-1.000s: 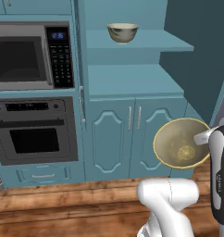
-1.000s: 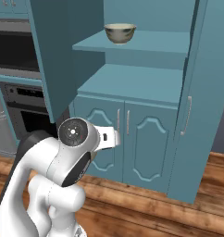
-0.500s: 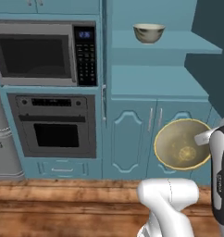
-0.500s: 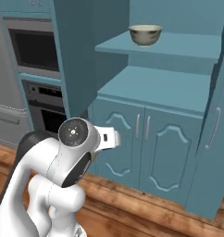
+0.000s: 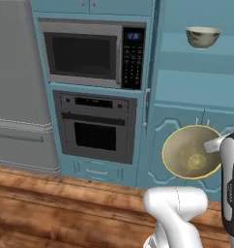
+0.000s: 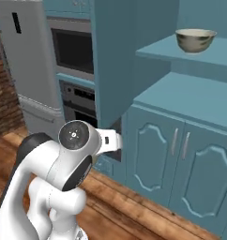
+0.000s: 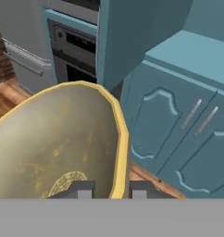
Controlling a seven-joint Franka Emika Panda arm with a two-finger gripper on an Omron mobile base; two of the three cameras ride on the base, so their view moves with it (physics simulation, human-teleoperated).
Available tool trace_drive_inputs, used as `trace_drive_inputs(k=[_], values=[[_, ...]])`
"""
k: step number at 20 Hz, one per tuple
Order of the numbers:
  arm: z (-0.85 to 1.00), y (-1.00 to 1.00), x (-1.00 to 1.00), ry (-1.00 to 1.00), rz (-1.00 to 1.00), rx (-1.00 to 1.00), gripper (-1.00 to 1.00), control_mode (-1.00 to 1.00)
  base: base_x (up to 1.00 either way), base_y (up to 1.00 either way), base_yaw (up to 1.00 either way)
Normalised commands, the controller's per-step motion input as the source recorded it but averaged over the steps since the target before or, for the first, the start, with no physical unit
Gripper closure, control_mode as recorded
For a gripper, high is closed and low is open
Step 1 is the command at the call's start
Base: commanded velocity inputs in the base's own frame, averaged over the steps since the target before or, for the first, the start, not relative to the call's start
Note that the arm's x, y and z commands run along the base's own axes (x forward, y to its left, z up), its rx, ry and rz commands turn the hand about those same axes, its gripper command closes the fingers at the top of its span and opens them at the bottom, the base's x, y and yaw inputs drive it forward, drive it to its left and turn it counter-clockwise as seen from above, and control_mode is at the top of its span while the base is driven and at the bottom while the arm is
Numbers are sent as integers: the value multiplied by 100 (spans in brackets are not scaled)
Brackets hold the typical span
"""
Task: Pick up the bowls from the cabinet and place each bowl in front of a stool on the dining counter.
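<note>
My gripper [image 7: 110, 190] is shut on the rim of the tan-yellow bowl [image 7: 58, 143], which tilts on its side with its inside facing the camera. In the left base view the same bowl [image 5: 190, 152] hangs at the right in front of the cabinet doors, with the gripper [image 5: 213, 144] at its right rim. The cream mottled bowl [image 5: 202, 36] [image 6: 195, 40] stands upright on the upper shelf of the teal cabinet [image 5: 186, 85] [image 6: 190, 101] [image 7: 188, 60]. The stools and the dining counter are out of view.
Left of the cabinet is a built-in microwave [image 5: 90, 55] above an oven [image 5: 97, 128], then a grey fridge [image 5: 17, 87] [image 6: 21, 61]. A brick wall [image 6: 0, 84] stands at the far left. The floor [image 5: 56, 203] is wood.
The whole scene has slid to the right in both base views, so the camera has moved with the base. The tan-yellow bowl stays in the gripper, held the same way.
</note>
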Motion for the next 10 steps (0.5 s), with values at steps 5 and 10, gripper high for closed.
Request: trace_drive_inputs(k=[5,10], values=[[0,0,0,0,0,0,100,100,-36,15,60],[0,0,0,0,0,0,100,100,-11,23,63]])
